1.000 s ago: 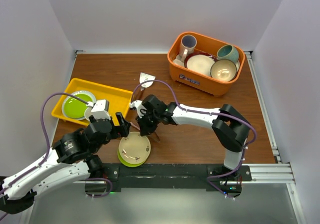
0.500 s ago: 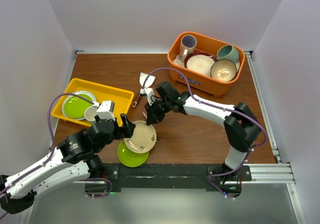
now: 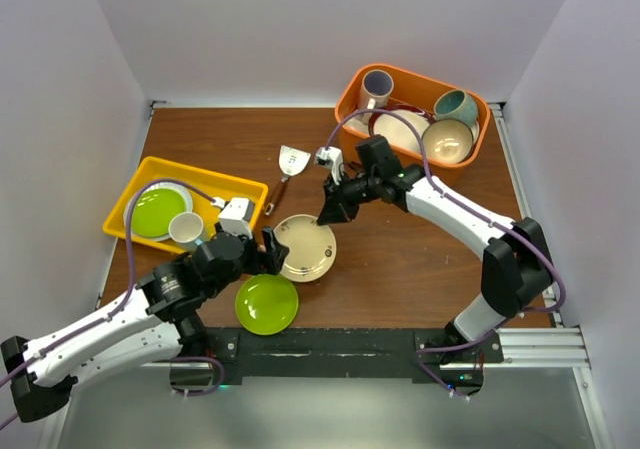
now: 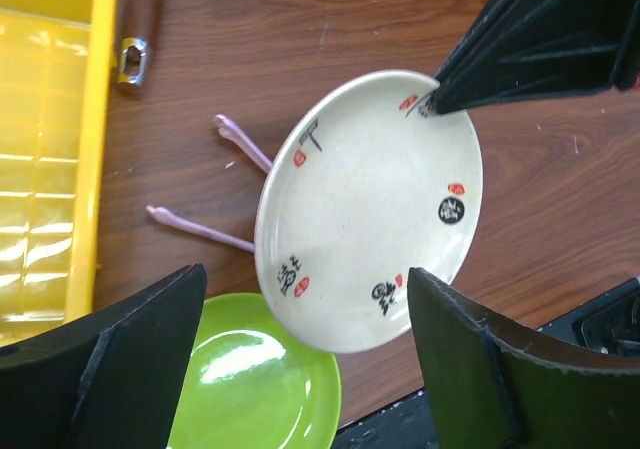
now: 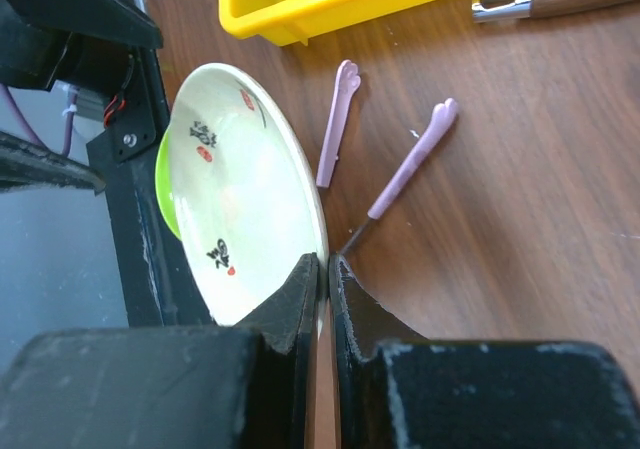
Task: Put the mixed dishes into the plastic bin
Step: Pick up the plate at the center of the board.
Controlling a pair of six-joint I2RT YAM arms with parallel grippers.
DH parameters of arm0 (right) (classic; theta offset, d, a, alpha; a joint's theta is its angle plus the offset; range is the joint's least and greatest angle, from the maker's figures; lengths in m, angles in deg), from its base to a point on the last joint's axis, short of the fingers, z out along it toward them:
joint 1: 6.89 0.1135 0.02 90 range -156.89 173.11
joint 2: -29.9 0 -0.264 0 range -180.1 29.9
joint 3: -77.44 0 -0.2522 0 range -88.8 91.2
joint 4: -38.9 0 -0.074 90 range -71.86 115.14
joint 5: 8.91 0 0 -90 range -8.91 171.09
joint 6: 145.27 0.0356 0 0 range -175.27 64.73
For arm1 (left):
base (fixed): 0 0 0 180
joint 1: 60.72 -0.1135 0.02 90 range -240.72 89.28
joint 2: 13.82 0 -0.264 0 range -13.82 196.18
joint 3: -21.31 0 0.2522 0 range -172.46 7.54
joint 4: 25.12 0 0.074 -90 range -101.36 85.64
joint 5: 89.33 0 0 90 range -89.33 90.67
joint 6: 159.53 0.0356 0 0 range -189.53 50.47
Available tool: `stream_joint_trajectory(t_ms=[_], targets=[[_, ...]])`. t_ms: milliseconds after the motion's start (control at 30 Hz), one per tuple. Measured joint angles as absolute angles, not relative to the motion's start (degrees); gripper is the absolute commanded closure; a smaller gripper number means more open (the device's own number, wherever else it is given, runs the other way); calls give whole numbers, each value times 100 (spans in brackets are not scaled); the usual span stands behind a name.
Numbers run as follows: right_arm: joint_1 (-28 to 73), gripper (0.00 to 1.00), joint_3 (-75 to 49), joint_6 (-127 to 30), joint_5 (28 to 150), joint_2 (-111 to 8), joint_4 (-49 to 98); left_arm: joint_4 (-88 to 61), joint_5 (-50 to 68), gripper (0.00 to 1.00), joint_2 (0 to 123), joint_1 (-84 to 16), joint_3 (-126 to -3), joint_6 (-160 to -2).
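Holding the cream plate (image 3: 305,249) by its edge, my right gripper (image 3: 323,219) has its two fingers squeezed tight on the rim, one on each side. The plate hangs tipped below those fingers. I cannot tell if its low edge touches the table (image 3: 400,269).

My left gripper (image 3: 272,252) is just beside the plate's other side. Its fingers are wide apart and hold nothing. From the left wrist, the plate sits out in front of the gap between them.

The plastic bin (image 3: 466,161) is behind my right fingers, well apart from the plate. It already has a lavender mug (image 3: 375,89), a teal mug (image 3: 455,104), a bronze bowl (image 3: 447,141) and a brown-rimmed plate (image 3: 400,127) inside. So I think a good part of the job is done.

Some dishes are left. The lime-green plate (image 3: 266,303) lies flat on the table, just under and beside my left fingers. A green plate with a pale rim (image 3: 158,212) lies in the yellow tray (image 3: 225,184), off to the side of my left fingers, and a small white cup (image 3: 185,229) sits at that tray's near edge.

The pink tongs (image 4: 245,144) lie under the plate, and the spatula (image 3: 290,161) is near my right fingers. Those two stay out.

I think the cream plate goes to the bin next.
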State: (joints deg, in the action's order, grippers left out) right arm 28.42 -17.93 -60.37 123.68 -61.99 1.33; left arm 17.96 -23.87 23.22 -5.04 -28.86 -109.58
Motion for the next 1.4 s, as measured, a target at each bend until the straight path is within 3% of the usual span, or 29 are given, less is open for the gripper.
stream_joint_trajectory(t_ms=[267,433,1000,1167,1333,1400], targets=[[2298,100,-1802,-6750,13061,-6068,-284,935,-1545,44,2739,-738,-2886,-10578],[2125,100,-1799,-7198,13332,-6068,-625,554,-975,55,3107,-917,-2886,-10377],[1740,100,-1784,-7976,13963,-6066,-1205,196,-315,61,3874,-1076,-3065,-9983],[1690,100,-1723,-8256,14086,-6027,-1428,-1,46,73,4118,-1111,-3135,-9970],[1664,100,-1614,-8619,14099,-5961,-1727,-88,236,97,4276,-1127,-3161,-9996],[1660,100,-1574,-8741,14106,-5961,-1847,-104,225,100,4278,-1170,-3166,-10031]])
